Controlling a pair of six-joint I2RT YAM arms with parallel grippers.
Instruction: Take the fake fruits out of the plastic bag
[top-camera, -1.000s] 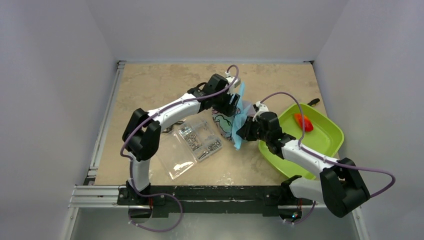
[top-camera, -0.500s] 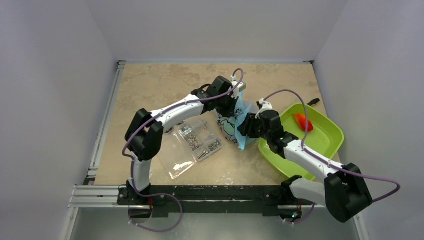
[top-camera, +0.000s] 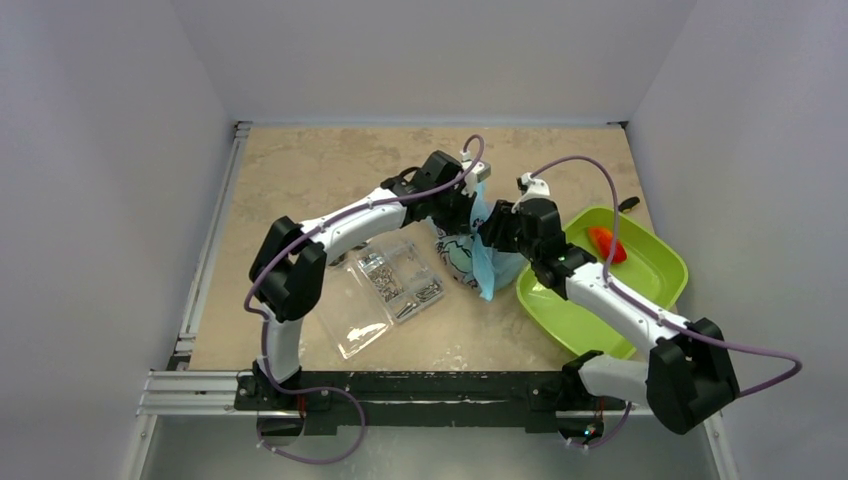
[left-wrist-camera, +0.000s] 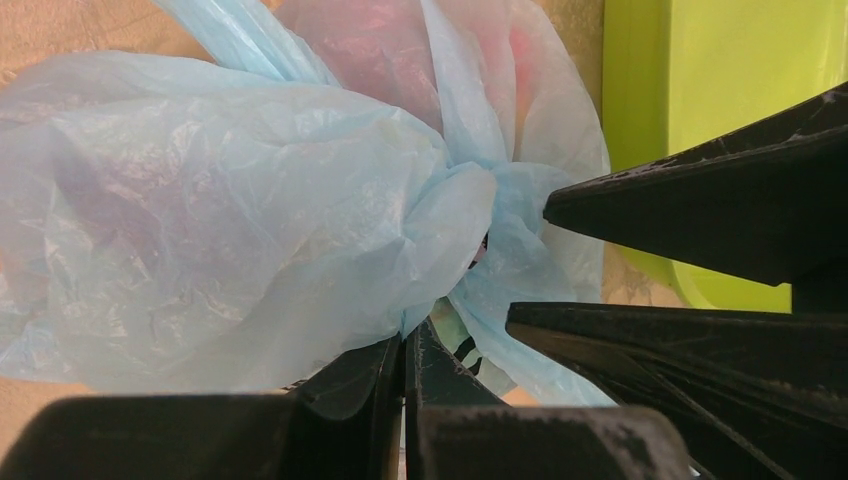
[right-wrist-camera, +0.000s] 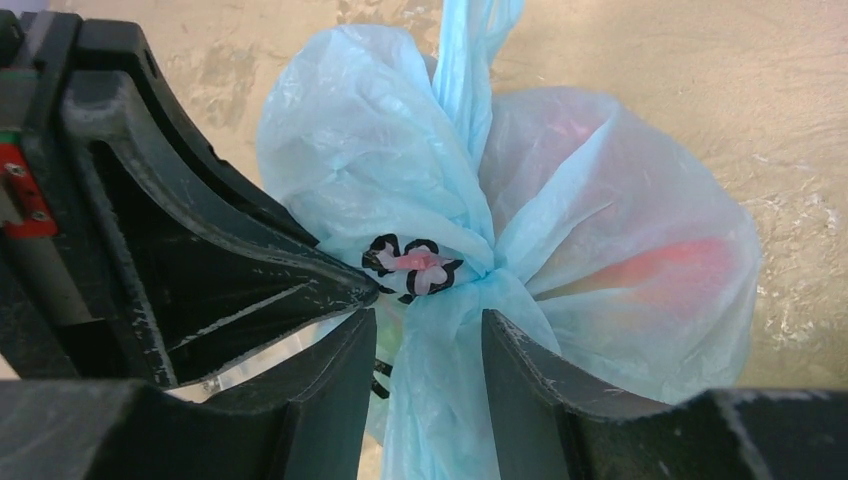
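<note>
Left tool (left-wrist-camera: 405, 365): one, jaws closed, pinching film of the plastic bag (top-camera: 480, 255). Right tool (right-wrist-camera: 428, 335): one, jaws partly apart, astride the bag's gathered neck. We count one bag, mid-tabletop (top-camera: 300, 170), with reddish fake fruits (right-wrist-camera: 655, 265) blurred inside, number untellable. One red fruit (top-camera: 606, 243) lies in the green tray (top-camera: 650, 285) at the bag's 3 o'clock. One compartment box (top-camera: 395, 280) sits at 8 o'clock.

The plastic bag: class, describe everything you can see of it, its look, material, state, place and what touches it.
The bag is thin, crinkly, light-blue translucent plastic with a pink, white and dark print. It is gathered at a twisted neck, bulging either side, reddish shapes showing through. It is between the clear box and the green tray. The left claw pinches a fold at the neck; the right claw has its fingers astride it, apart.
</note>
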